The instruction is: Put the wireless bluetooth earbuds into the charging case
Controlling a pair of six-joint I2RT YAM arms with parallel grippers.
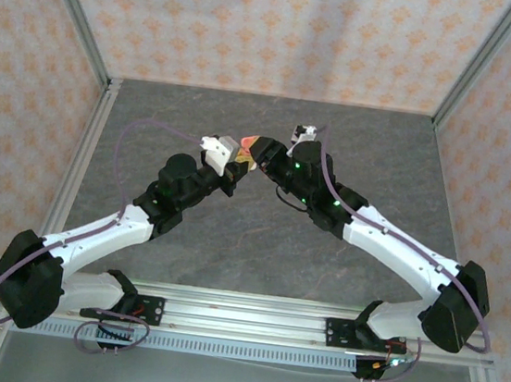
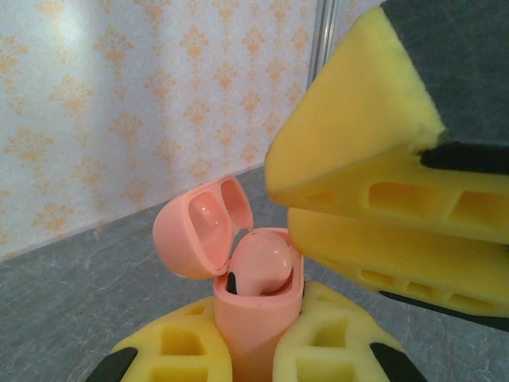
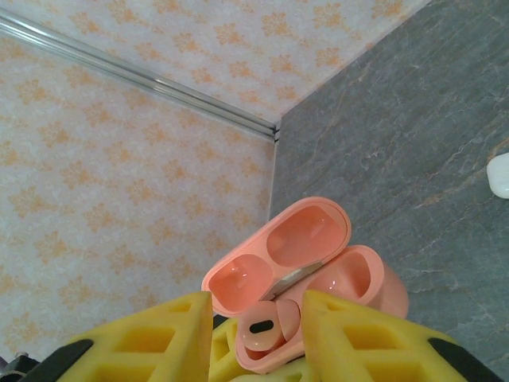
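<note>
Pink earbud (image 2: 258, 267) seated in one well of the open pink charging case (image 2: 195, 235), lid hinged back. Left gripper (image 2: 254, 354) clamped on the case body, holding it clear of the grey table (image 1: 258, 247). Right gripper (image 3: 258, 338) close over the case, its yellow fingers (image 3: 159, 338) apart on either side of the earbud. A small white object (image 3: 501, 175), cropped by the frame edge, lies on the table.

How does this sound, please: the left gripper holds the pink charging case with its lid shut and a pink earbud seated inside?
The lid is the mistake. In the left wrist view the left gripper holds the pink charging case with its lid open, tipped back on its hinge, and a pink earbud seated inside.
</note>
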